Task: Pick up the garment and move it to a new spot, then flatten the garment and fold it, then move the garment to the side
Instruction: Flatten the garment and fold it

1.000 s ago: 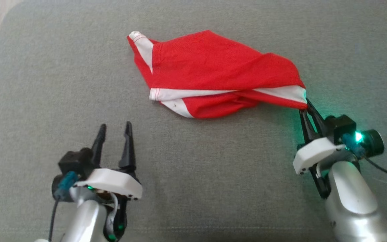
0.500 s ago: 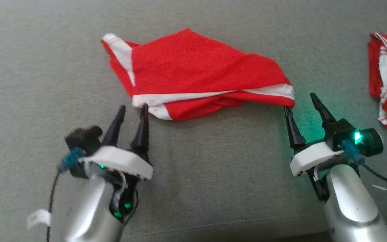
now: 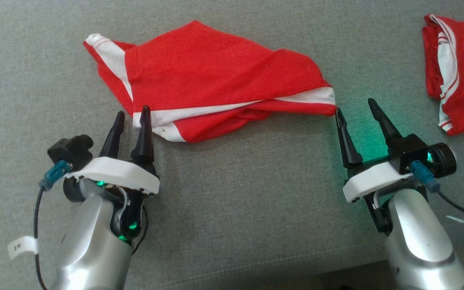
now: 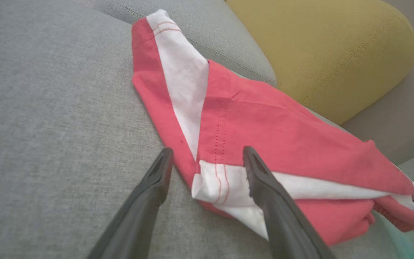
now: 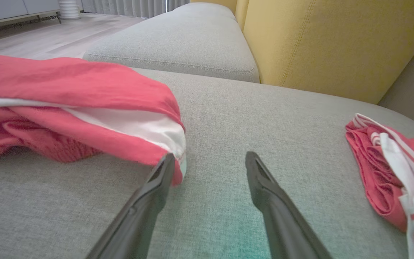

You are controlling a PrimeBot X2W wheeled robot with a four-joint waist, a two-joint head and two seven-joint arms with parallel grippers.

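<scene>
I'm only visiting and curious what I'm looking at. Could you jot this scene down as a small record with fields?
sofa seat: grey fabric, everything lies on it
garment: red with white bands, rumpled and partly folded over itself
left hand: open, the garment's near white corner between its fingers
right hand: open, one finger by the garment's right tip, nothing gripped
second garment: red and white, bunched at the far right
yellow cushion: behind the seat
</scene>
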